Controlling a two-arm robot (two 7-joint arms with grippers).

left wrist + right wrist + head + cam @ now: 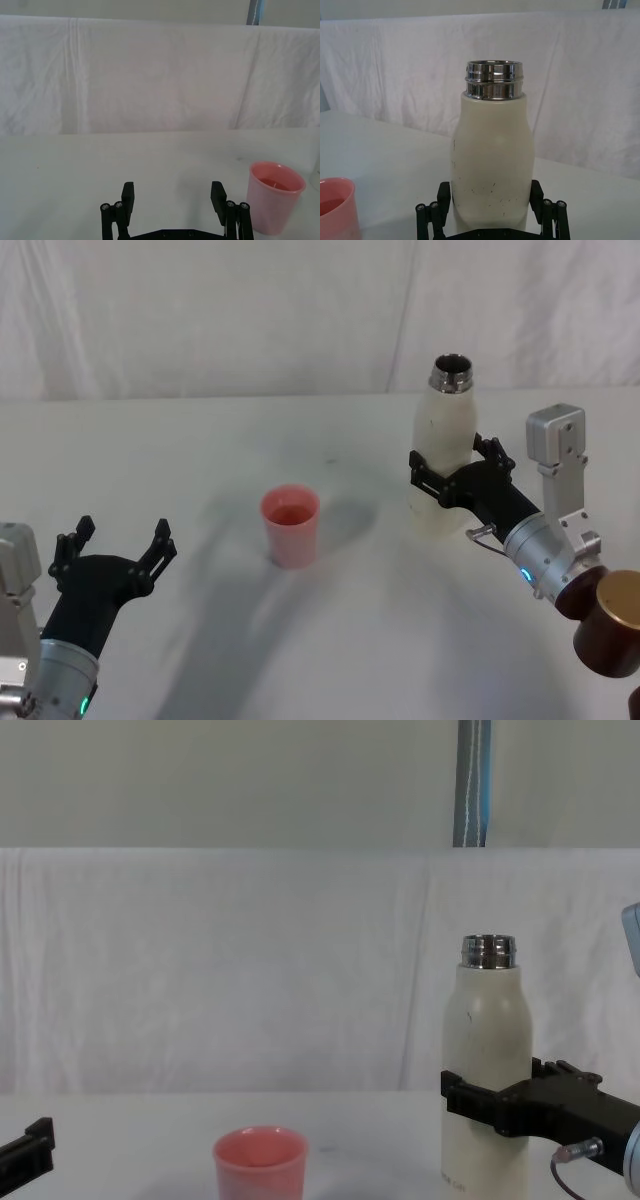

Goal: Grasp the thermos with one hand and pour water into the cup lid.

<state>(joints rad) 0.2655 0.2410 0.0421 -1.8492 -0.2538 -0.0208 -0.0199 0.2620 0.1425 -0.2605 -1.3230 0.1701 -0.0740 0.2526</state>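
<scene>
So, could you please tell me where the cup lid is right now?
The cup lid stands upright on the table near the middle of the head view, to the left of the thermos and ahead of the open left pincer.

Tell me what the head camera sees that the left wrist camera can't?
Head view alone: the thermos standing upright with the right gripper around its lower body, fingers on either side. Left wrist view alone: a close, side-on look at the left gripper's fingers. Both: the pink cup lid on the table and the open left gripper.
</scene>
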